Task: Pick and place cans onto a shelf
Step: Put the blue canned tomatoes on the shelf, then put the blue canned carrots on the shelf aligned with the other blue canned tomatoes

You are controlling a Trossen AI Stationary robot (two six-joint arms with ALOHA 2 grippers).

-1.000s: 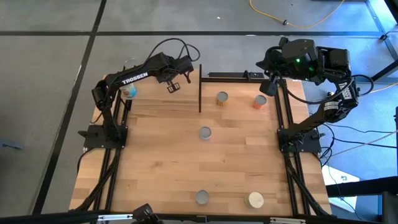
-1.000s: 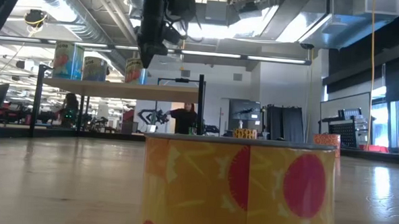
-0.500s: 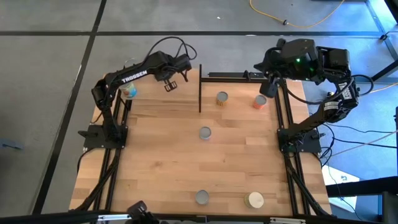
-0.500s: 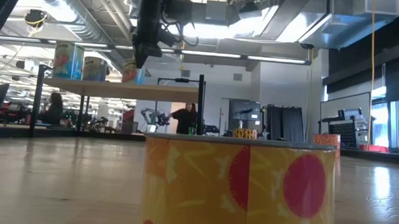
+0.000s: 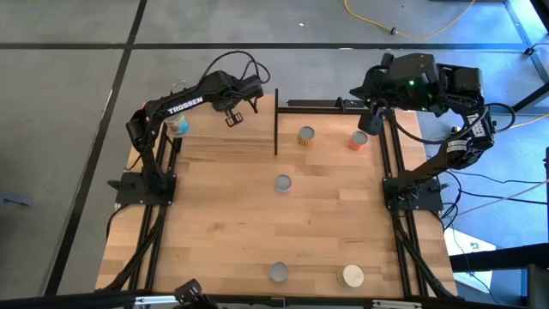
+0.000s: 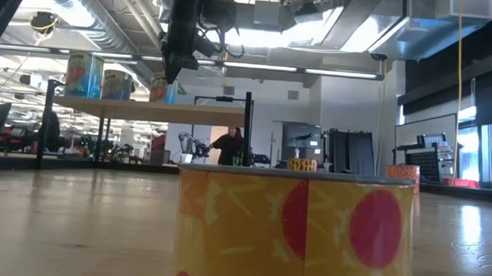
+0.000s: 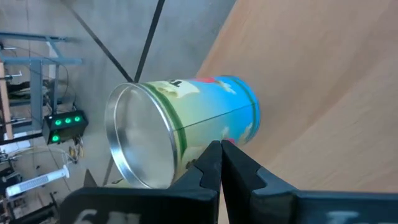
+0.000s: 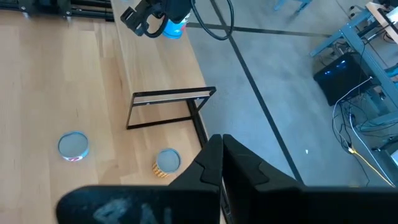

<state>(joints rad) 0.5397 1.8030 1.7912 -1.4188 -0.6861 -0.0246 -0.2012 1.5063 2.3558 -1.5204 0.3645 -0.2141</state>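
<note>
Three cans point(image 6: 115, 84) stand upright on the shelf point(image 6: 147, 109), the raised board at the table's far left. My left gripper point(image 6: 171, 71) point(image 5: 233, 116) hangs shut over the shelf beside the rightmost one, a blue-and-green can point(image 7: 205, 118) with a silver top. My right gripper point(image 8: 221, 149) is shut on nothing, high above the table's far right, near an orange can point(image 5: 358, 140). More cans stand on the tabletop: one point(image 5: 306, 135) by the shelf's post, one point(image 5: 283, 183) mid-table, two point(image 5: 279, 272) at the near edge. My left gripper's shut fingertips point(image 7: 208, 163) show in front of the blue-and-green can's side point(image 7: 214, 127), slanting down at it. Whether they touch the can I cannot tell. The can stands upright on the shelf board.
A thin black post point(image 5: 275, 120) rises at the shelf's right end. A black frame point(image 8: 168, 106) runs along the table's far edge. A yellow-and-red can point(image 6: 296, 232) fills the low view's foreground. Bare wood point(image 5: 214, 223) lies at the table's middle left.
</note>
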